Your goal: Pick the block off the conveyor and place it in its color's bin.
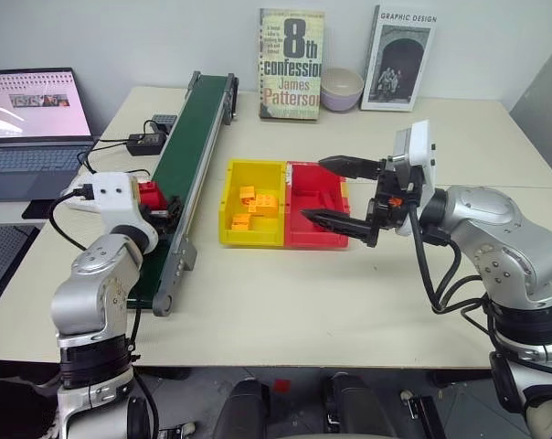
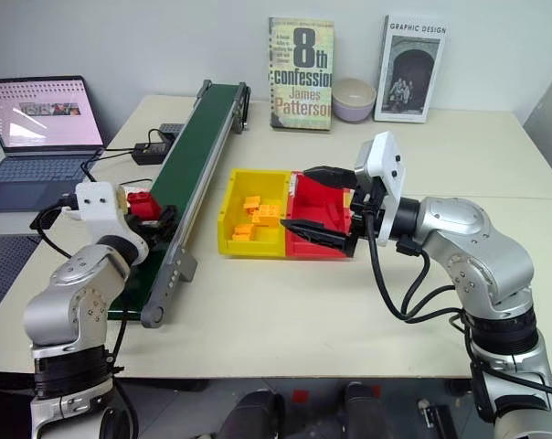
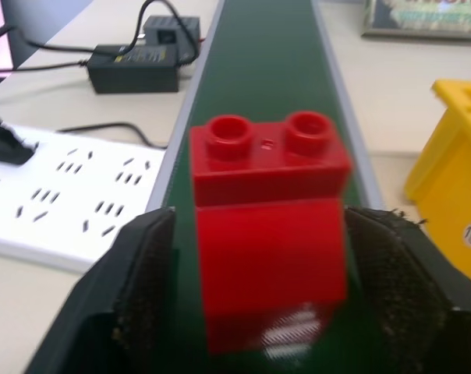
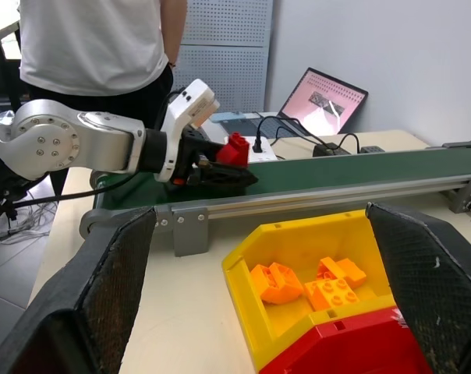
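The red block [image 3: 267,234] stands studs-up on the near end of the dark green conveyor [image 1: 198,119]. My left gripper [image 1: 157,203] reaches along the belt and is closing on it, one black finger on each side. The block [image 4: 235,146] also shows red between those fingers in the right wrist view. The red bin [image 1: 303,242] sits mid-table, joined to a yellow one. My right gripper [image 1: 317,190] hangs open well above the red bin, pointing toward the conveyor, with nothing between its fingers.
The yellow bin [image 1: 235,169] holds several orange bricks. A laptop [image 1: 34,119], power adapter [image 1: 146,142] and white power strip [image 3: 72,195] lie left of the belt. Two books [image 1: 291,64] and a bowl [image 1: 342,89] stand at the back. A person [image 4: 95,47] stands beyond the conveyor's near end.
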Available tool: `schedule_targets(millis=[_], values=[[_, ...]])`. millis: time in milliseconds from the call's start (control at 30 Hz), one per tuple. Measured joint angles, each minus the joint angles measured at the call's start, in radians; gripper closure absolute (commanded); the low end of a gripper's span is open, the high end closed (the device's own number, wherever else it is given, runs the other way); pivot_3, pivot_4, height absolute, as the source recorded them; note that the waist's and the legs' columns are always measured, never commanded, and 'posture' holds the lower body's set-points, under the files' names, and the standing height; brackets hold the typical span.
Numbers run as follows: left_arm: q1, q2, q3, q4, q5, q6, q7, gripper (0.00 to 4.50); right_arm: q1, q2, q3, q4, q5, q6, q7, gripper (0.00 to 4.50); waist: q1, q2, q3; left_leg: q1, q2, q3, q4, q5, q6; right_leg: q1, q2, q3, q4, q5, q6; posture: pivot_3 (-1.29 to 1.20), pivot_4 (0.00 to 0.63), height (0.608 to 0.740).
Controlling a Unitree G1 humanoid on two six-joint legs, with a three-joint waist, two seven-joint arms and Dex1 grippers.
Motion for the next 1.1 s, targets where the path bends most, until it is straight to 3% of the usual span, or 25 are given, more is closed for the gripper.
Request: schedule_targets(millis=[233,667,867,1100], values=[[0.072,0.026,0.039,-0.132,-0.054,0.133,-0.009,2.98,-0.002,0.006,-0.001,0.01,0.0,-0.001,0.003,0.0,0.0,0.0,0.0,0.0,0.0,-0.001,0.0,0.0,0.0,0.0,0.0,0.0,0.0,0.0,0.0,0.0,0.15,0.74],[0.065,0.092,0.058,-0.161,-0.095,0.198,-0.053,2.97,0.026,0.018,-0.008,-0.002,-0.001,-0.001,-0.023,0.0,0.003,0.0,0.0,0.0,0.0,-0.002,0.0,0.0,0.0,0.0,0.001,-0.001,0.0,0.0,-0.001,0.0,0.15,0.74],[-0.214,0.173,-0.153,-0.071,-0.12,0.123,-0.27,2.97,0.103,-0.07,-0.016,-0.054,-0.098,0.014,-0.123,0.0,0.024,0.0,0.0,0.0,-0.003,0.003,0.002,0.0,0.0,0.001,0.002,-0.001,-0.001,0.0,-0.001,0.0,0.15,0.74],[-0.574,0.081,-0.528,0.389,0.016,-0.227,-0.667,2.97,0.194,-0.068,-0.059,-0.157,-0.11,0.111,-0.274,0.0,0.025,-0.001,0.0,-0.002,-0.002,0.003,0.0,0.0,0.0,-0.001,0.004,-0.002,-0.002,-0.001,-0.001,0.0,0.15,0.74]])
